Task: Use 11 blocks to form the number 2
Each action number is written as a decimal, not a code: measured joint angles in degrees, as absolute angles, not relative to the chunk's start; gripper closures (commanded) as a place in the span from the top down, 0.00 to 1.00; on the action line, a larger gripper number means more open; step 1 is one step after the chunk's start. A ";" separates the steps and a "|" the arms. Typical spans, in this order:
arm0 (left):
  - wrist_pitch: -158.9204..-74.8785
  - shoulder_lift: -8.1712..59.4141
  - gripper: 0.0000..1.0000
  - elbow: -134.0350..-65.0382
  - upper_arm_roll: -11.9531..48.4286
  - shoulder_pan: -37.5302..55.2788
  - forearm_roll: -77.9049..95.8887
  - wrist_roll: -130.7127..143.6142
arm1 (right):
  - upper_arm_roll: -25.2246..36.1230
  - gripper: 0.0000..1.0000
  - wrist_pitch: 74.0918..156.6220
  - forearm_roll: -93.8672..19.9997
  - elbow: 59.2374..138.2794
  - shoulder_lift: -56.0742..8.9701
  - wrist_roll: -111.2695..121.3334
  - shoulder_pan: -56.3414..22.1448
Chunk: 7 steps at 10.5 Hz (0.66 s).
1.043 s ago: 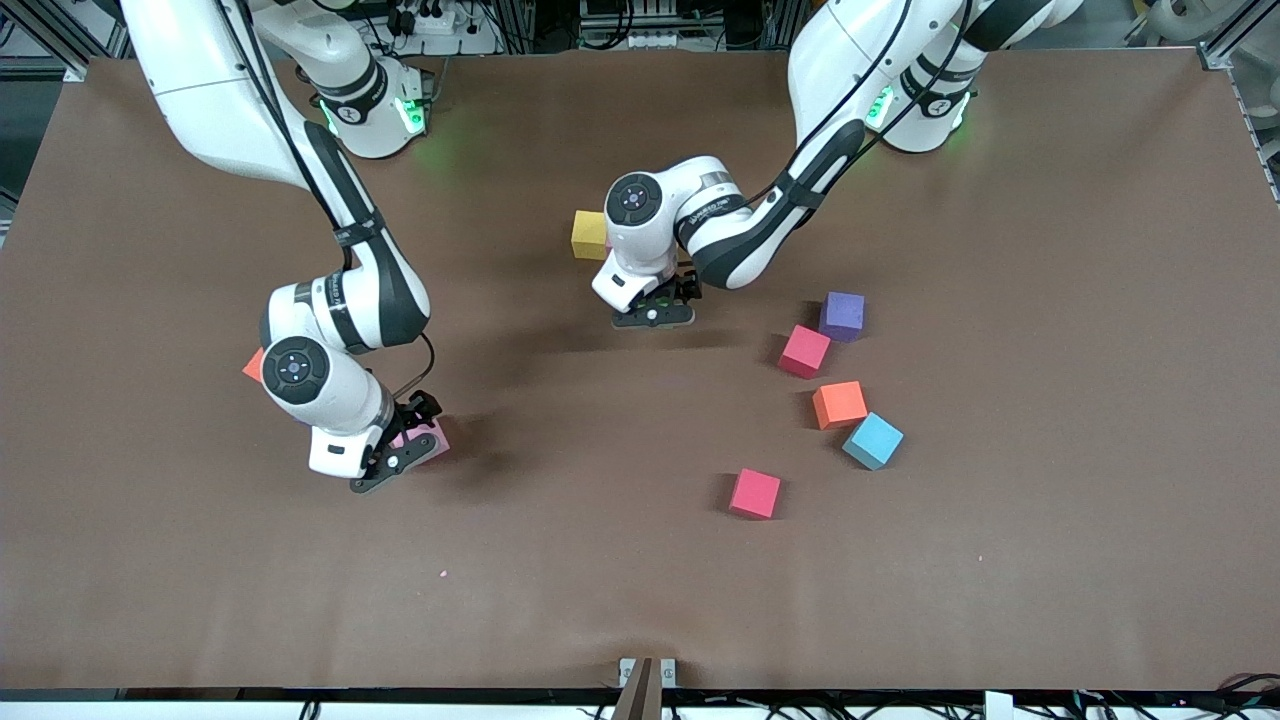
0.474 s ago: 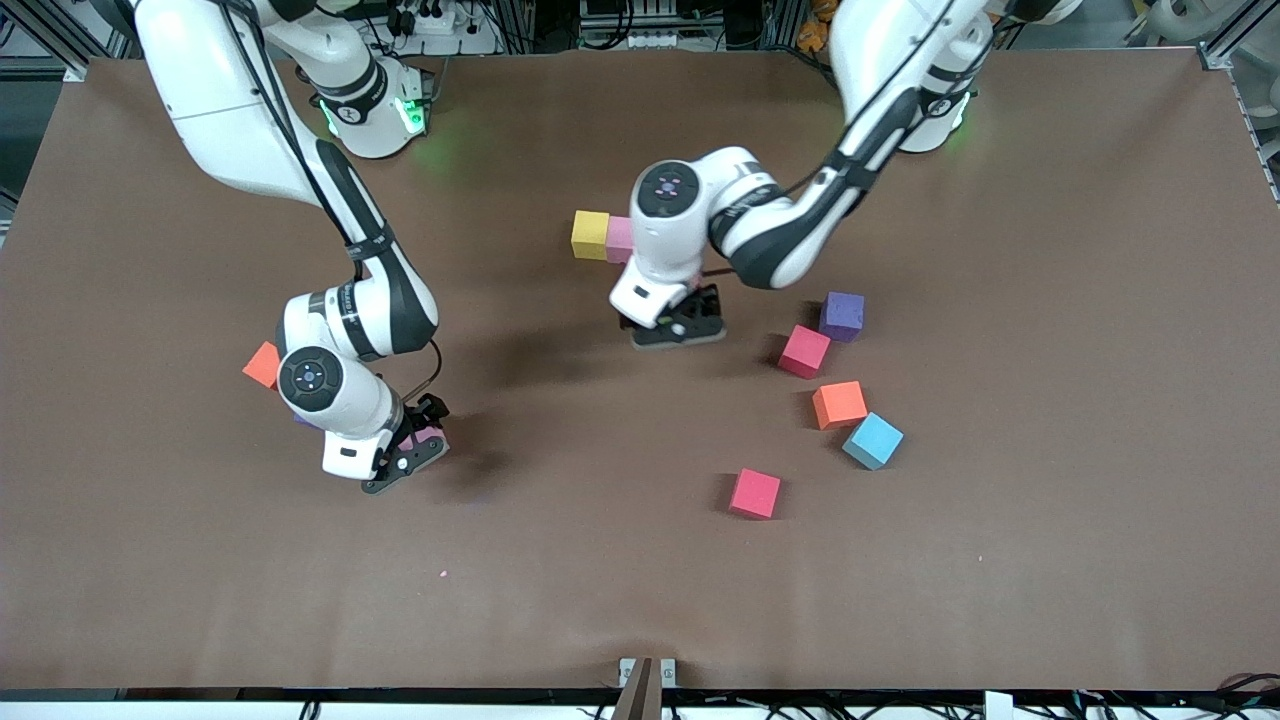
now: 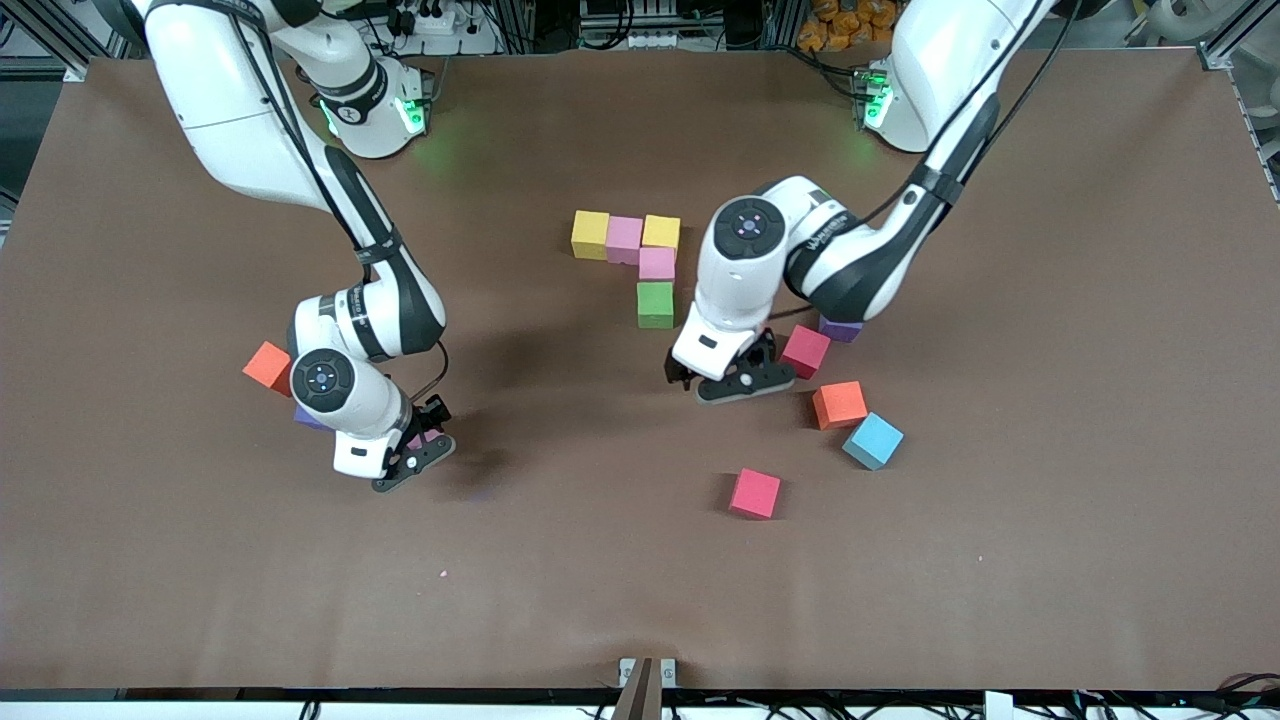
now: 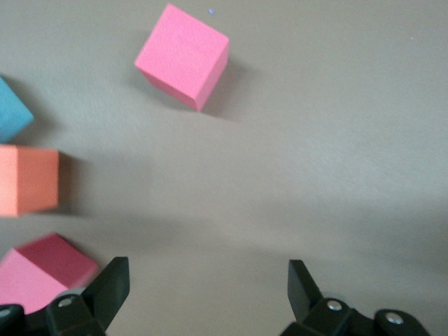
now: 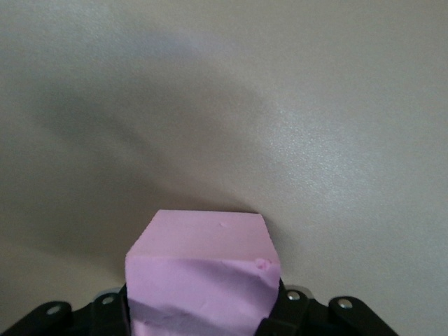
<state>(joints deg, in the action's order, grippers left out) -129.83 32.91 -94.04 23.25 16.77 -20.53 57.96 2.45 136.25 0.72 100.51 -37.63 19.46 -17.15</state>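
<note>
Five blocks sit joined in the middle of the table: yellow [image 3: 590,234], pink [image 3: 624,239], yellow [image 3: 661,231], pink [image 3: 657,263] and green [image 3: 655,304]. Loose blocks lie toward the left arm's end: red [image 3: 805,351], purple [image 3: 842,328] half hidden by the arm, orange [image 3: 839,404] and red [image 3: 755,493]. My left gripper [image 3: 735,380] [image 4: 208,294] is open and empty over bare table, beside the red block [image 4: 42,276]. My right gripper [image 3: 415,450] [image 5: 203,311] is shut on a pink block [image 3: 427,438] [image 5: 203,269]. An orange block [image 3: 267,366] lies beside the right arm.
A light-blue cube [image 3: 872,440] [image 4: 10,112] touches the orange block [image 4: 28,180]. A bluish cube [image 3: 305,417] peeks out from under the right arm's wrist. The table edge nearest the front camera has a small metal bracket [image 3: 646,672].
The left arm swung from the joined blocks toward the loose ones, uncovering the second yellow, second pink and green blocks. The right gripper's fingers closed on the pink block.
</note>
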 measured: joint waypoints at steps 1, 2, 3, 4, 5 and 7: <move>-129.91 33.94 1.00 -92.86 23.17 15.61 -20.53 53.10 | 2.38 0.20 136.23 0.72 100.51 -37.57 19.56 -17.78; -130.08 35.72 1.00 -90.57 23.05 14.71 -20.52 48.35 | 2.24 0.21 136.11 0.72 100.52 -37.37 19.56 -19.11; -130.24 38.08 1.00 -87.48 22.67 14.27 -20.52 44.52 | 2.15 0.21 135.81 0.72 100.49 -36.90 19.56 -21.00; -130.40 40.53 1.00 -84.33 22.12 14.26 -20.52 41.94 | 2.07 0.21 135.54 0.76 100.49 -36.07 19.98 -23.38; -130.58 42.73 1.00 -81.63 21.83 14.28 -20.52 39.69 | 1.98 0.21 134.76 0.78 100.48 -35.10 20.90 -26.04; -131.50 45.97 1.00 -77.78 20.84 14.39 -20.52 35.93 | 1.77 0.21 131.36 0.78 100.61 -33.45 22.39 -32.19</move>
